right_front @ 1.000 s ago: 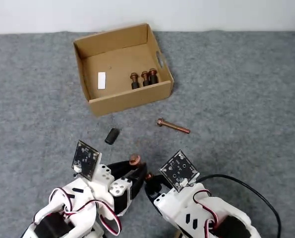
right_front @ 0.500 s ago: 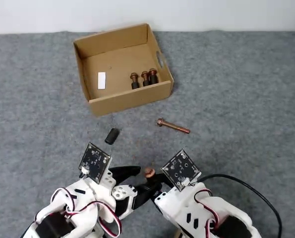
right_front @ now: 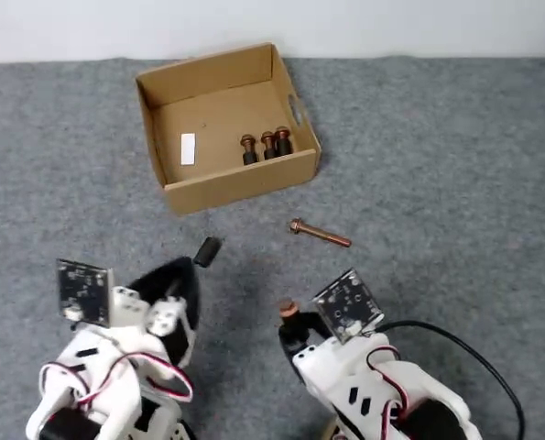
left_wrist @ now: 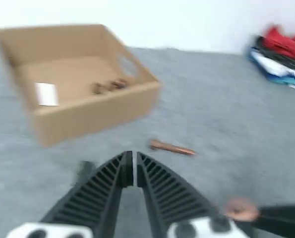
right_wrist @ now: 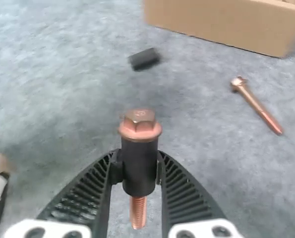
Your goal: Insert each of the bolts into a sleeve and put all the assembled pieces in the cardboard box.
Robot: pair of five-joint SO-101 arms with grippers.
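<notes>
My right gripper [right_wrist: 135, 171] is shut on a black sleeve with a copper bolt through it [right_wrist: 138, 158], held upright; from above this assembled piece [right_front: 288, 312] is near the table's front centre. My left gripper [left_wrist: 133, 168] is shut with nothing in it and sits at the front left [right_front: 176, 275], just short of a loose black sleeve [right_front: 207, 250]. A bare copper bolt [right_front: 320, 233] lies on the grey mat right of that sleeve. The cardboard box [right_front: 167, 92] at the back holds three assembled pieces [right_front: 266, 145] along its near wall.
A white label [right_front: 188, 148] lies on the box floor. A black cable [right_front: 455, 344] runs off the right arm at the front right. Red and blue cloth [left_wrist: 281, 49] lies off the mat in the left wrist view.
The left gripper swung away to the left toward the loose sleeve. The right gripper kept the piece and drew back slightly.
</notes>
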